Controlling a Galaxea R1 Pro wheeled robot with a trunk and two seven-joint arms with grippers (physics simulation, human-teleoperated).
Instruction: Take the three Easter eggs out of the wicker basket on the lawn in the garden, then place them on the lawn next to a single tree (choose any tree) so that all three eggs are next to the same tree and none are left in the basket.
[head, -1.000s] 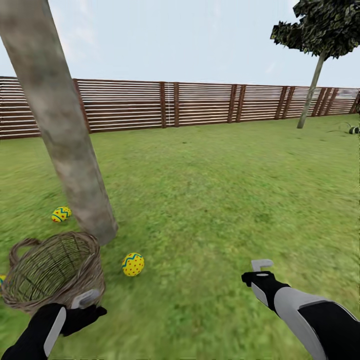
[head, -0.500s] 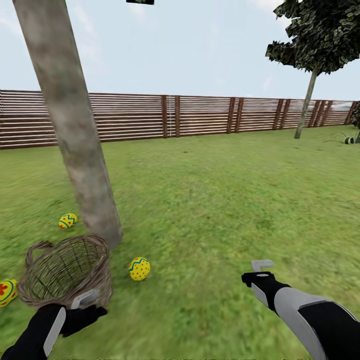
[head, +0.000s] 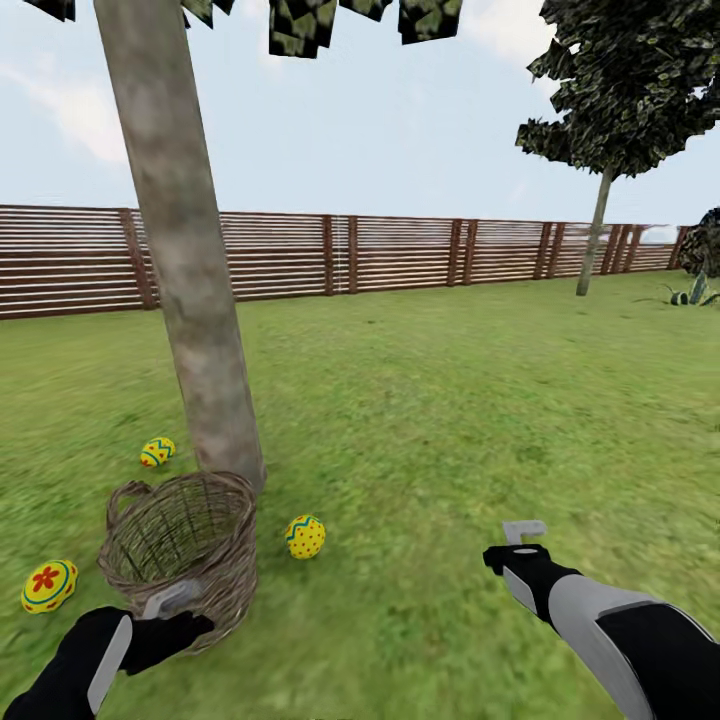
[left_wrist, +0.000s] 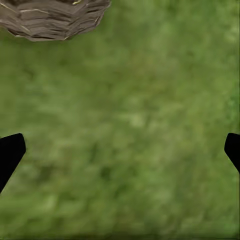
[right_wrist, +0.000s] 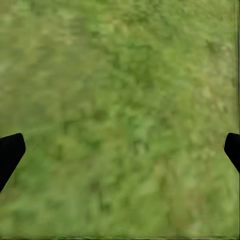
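Observation:
The wicker basket stands on the lawn at the foot of the thick pale tree, with only weave showing inside it. Three yellow Easter eggs lie on the grass around it: one beside the trunk, one right of the basket, one with a red flower to its left. My left gripper is just in front of the basket and open, its tips wide apart over grass; the basket's wall shows there. My right gripper is open over bare grass.
A brown slatted fence bounds the lawn at the back. A thin-trunked tree stands at the far right near dark shrubs. Open grass stretches ahead and to the right.
The whole view has shifted right and tilted up, so the camera moved. The flower-painted egg at the left came into sight. Both arms hold the same place in the picture.

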